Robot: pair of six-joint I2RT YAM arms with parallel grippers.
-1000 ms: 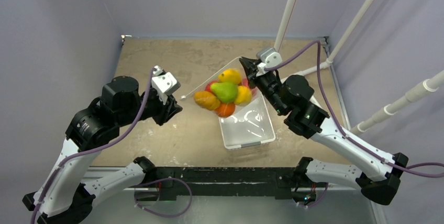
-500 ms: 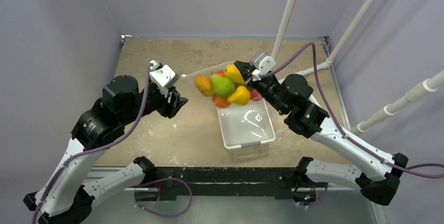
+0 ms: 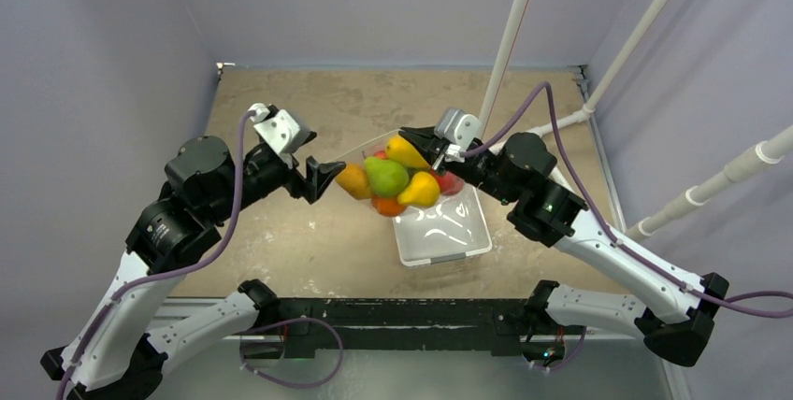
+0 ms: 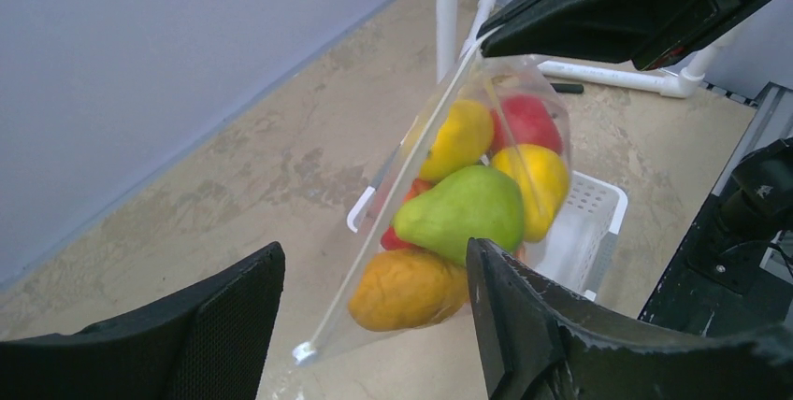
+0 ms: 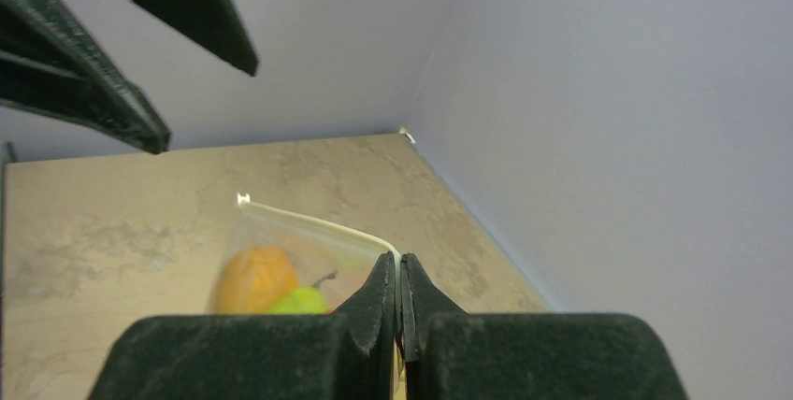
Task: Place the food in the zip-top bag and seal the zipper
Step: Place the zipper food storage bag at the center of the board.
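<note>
Zipper strip (image 5: 318,223) of clear crinkly plastic bag (image 4: 510,73), filled with small glossy toy fruits (image 4: 463,213), is being pinched by right gripper (image 5: 400,264); left gripper (image 3: 325,176) is being held spread near the bag's free end.

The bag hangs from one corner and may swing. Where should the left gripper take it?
Pinch the zipper at its free lower end, coming from the left: that flat strip hangs slanted, clear of the fruit, and seems to lie between the left gripper's open fingers.

White tray (image 3: 441,252) on tan table (image 3: 281,241), white pipes (image 3: 510,35) back R.
</note>
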